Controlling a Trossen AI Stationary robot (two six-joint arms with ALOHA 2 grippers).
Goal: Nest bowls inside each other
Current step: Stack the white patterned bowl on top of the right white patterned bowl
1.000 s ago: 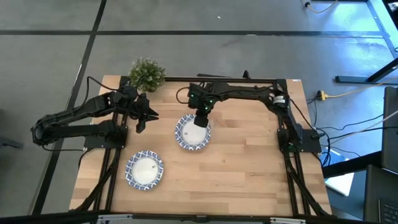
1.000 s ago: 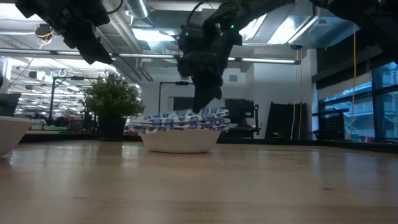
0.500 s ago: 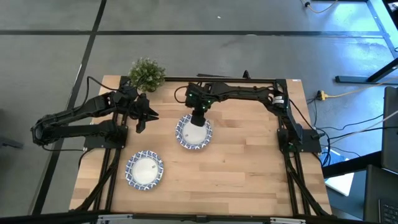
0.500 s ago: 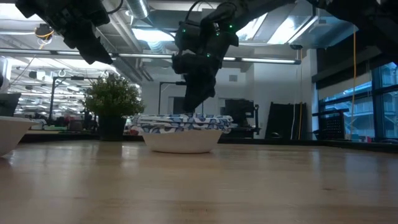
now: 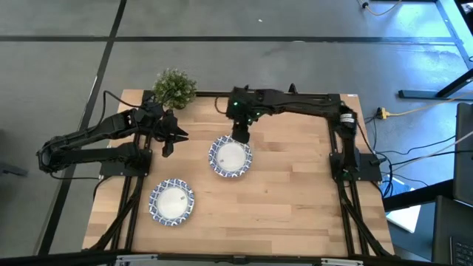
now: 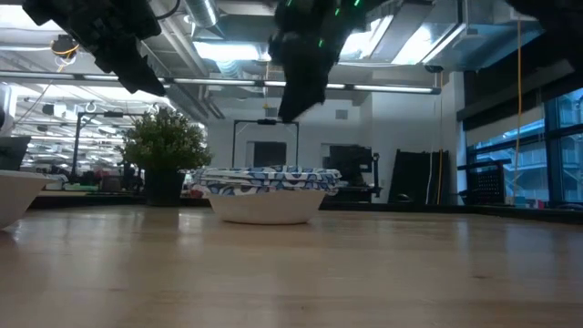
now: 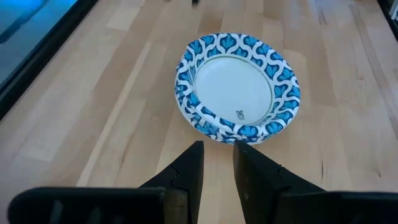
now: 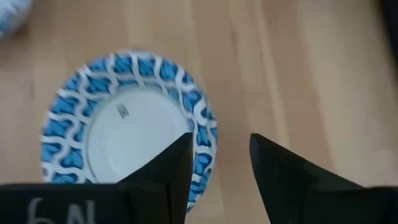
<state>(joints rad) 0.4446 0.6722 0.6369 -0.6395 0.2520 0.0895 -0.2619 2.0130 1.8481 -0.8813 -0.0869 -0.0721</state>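
Observation:
A stack of blue-and-white rimmed bowls rests on its base at the middle of the wooden table; in the low view the stack sits level. A single bowl stands near the table's left front. My right gripper hangs open above the stack's far rim, clear of it, with nothing between its fingers. My left gripper waits in the air to the left of the stack, open, facing the stack.
A small green potted plant stands at the table's far left corner, behind my left arm. Bare wood lies to the right of the stack and along the near edge.
My right gripper has opened, let go of the stack's top bowl and risen, drawing back a little toward the table's far edge. The top bowl, tilted a second ago, now lies level in the stack.

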